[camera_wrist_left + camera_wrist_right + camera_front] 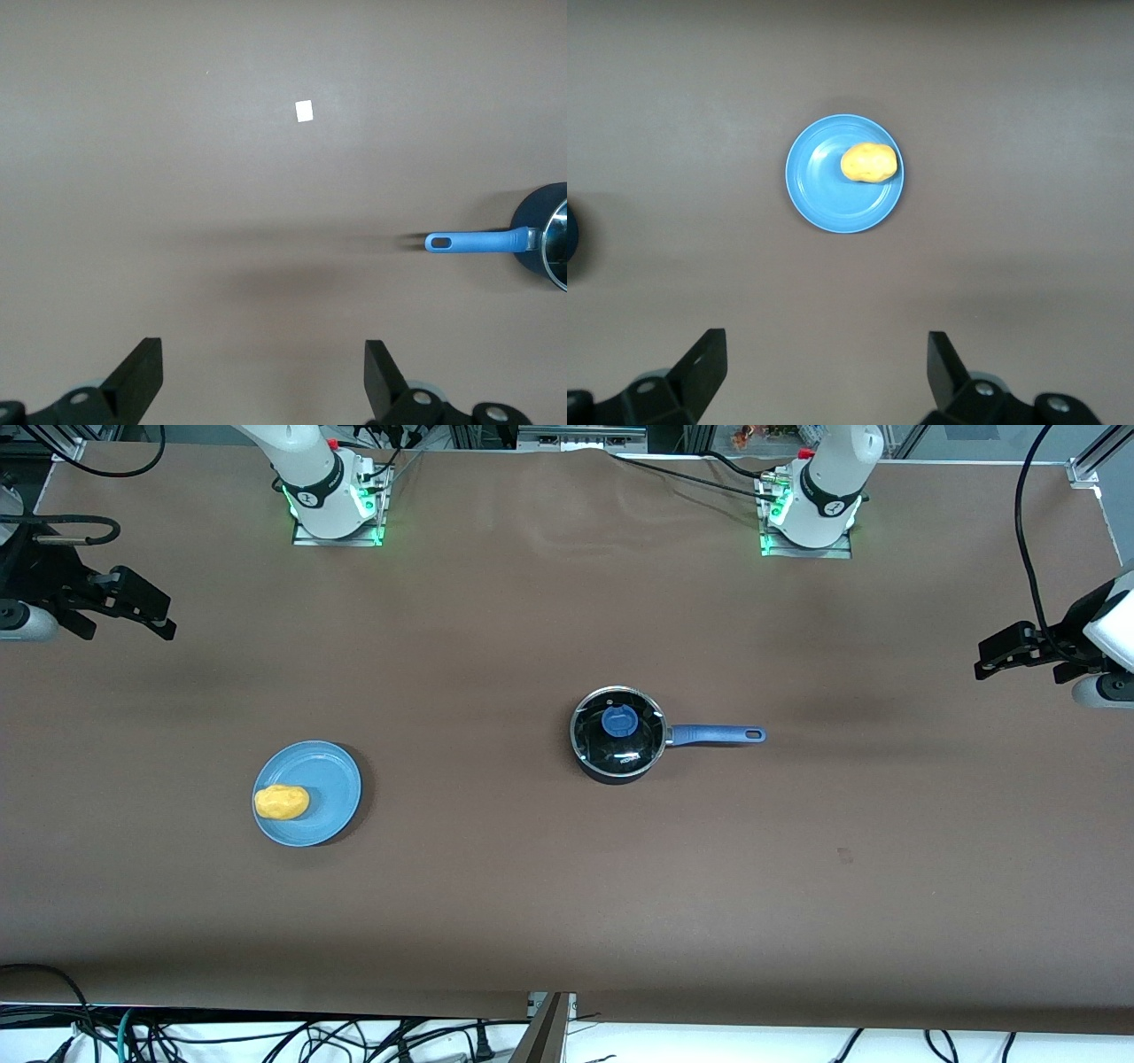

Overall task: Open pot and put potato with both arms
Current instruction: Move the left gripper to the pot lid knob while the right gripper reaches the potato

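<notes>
Nothing has been picked up yet. The left claw [262, 381] hangs empty with its jaws spread wide over bare worktop [567, 921] at the left arm's end; the saucepan [618, 735] stands well apart from it toward the middle, glass lid [617, 729] on, its blue handle [714, 734] pointing toward that claw. The right claw [826, 376] is likewise spread and empty above its end, with the potato [282, 802] lying at the edge of a blue plate [332, 779] out ahead of it.

Likely trouble: the small blue knob [618, 720] could slip from the pinch, or a tilted lift could drag the light saucepan. The lumpy potato may roll off the plate's edge when nudged. The arms could also crowd each other over the saucepan.
</notes>
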You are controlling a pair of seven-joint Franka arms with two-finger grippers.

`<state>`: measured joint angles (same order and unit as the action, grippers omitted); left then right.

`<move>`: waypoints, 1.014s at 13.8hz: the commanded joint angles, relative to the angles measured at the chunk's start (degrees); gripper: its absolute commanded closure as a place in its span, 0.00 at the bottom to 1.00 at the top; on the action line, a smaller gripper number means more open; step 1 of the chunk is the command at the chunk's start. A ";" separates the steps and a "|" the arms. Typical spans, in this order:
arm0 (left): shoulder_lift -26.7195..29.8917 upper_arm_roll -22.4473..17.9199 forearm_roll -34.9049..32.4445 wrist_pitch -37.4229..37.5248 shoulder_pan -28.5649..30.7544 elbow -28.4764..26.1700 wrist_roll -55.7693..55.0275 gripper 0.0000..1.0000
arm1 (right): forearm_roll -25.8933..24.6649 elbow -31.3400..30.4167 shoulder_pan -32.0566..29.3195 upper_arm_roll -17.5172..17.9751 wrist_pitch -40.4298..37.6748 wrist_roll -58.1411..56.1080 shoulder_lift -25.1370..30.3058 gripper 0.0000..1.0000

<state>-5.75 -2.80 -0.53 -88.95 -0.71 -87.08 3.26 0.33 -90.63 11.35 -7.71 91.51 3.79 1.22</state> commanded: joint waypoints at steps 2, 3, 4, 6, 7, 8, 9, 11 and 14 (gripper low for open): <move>-0.49 0.07 -0.17 1.33 0.09 1.65 1.05 0.00 | 0.99 1.16 -0.54 0.06 -1.34 -0.80 0.27 0.00; -0.57 0.07 0.00 1.33 0.09 1.56 1.05 0.00 | 0.99 1.25 -0.54 0.06 -1.34 -0.80 0.27 0.00; -0.58 0.16 0.09 1.33 -0.17 1.04 1.14 0.00 | 0.99 1.25 -0.54 -0.02 -1.42 -0.80 0.27 0.00; -0.92 0.68 0.61 1.24 -0.87 0.86 1.31 0.00 | 0.90 1.16 -0.54 -0.02 -1.42 -0.80 0.27 0.00; -1.54 1.30 3.40 1.15 -0.96 0.86 0.70 0.00 | 0.99 1.25 -0.54 -0.02 -1.51 -0.80 0.27 0.00; -1.80 2.52 4.30 0.80 -1.05 0.86 -0.09 0.00 | 0.90 1.25 -0.54 -0.02 -1.95 -0.89 0.27 0.00; -2.50 3.66 4.40 0.54 -1.92 0.86 -2.36 0.00 | 0.90 1.33 -0.54 -0.02 -2.47 -0.97 0.36 0.00; -5.13 6.12 4.75 -1.47 -3.67 0.42 -9.55 0.00 | 0.90 1.33 -0.54 -0.02 -2.57 -0.97 0.36 0.00; -8.29 12.54 4.14 -7.53 -5.61 -0.11 -23.94 0.00 | 0.90 1.60 -0.54 -0.02 -2.65 -0.97 0.36 0.00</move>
<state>-11.77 7.14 3.18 -93.51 -4.98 -87.38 -12.31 0.33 -90.11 11.34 -7.81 90.33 3.78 1.30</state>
